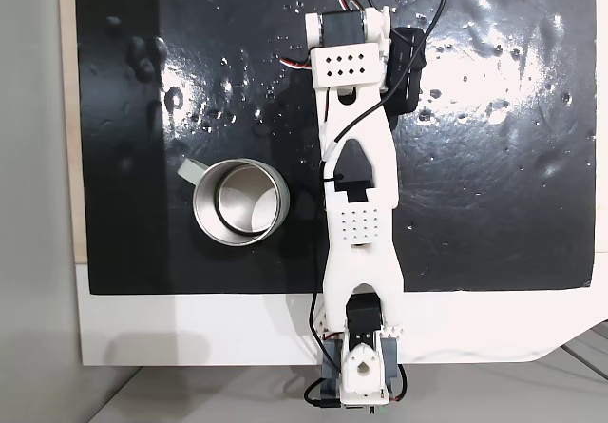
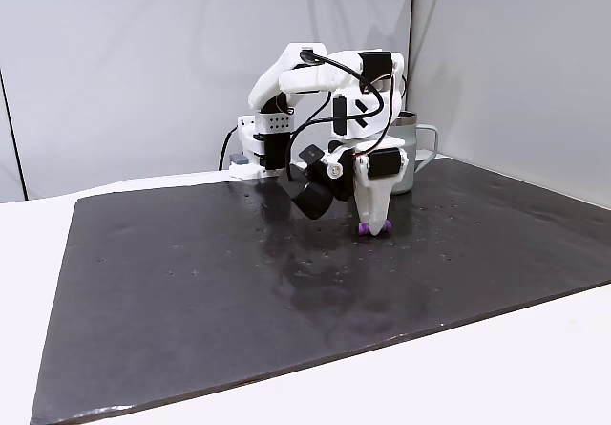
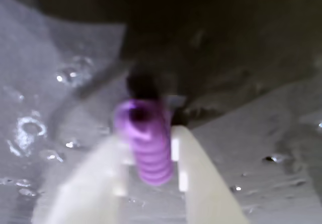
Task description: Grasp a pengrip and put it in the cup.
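I am seeing the small purple ribbed pengrip [image 3: 146,143] lying between the white fingers of my gripper [image 3: 148,176], its long axis running along them. They are sitting narrowly apart around it, low over the black mat in the middle of the bench [image 2: 86,406]. The silvery metal cup [image 2: 412,148] is standing behind, toward the far edge.

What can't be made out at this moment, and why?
- Pengrip: whether it has left the mat is unclear; the wrist view is blurred, and in a fixed view it is tiny beneath the claw.
- Cup: arm hides most of it there.
- Claw pressure: blur.
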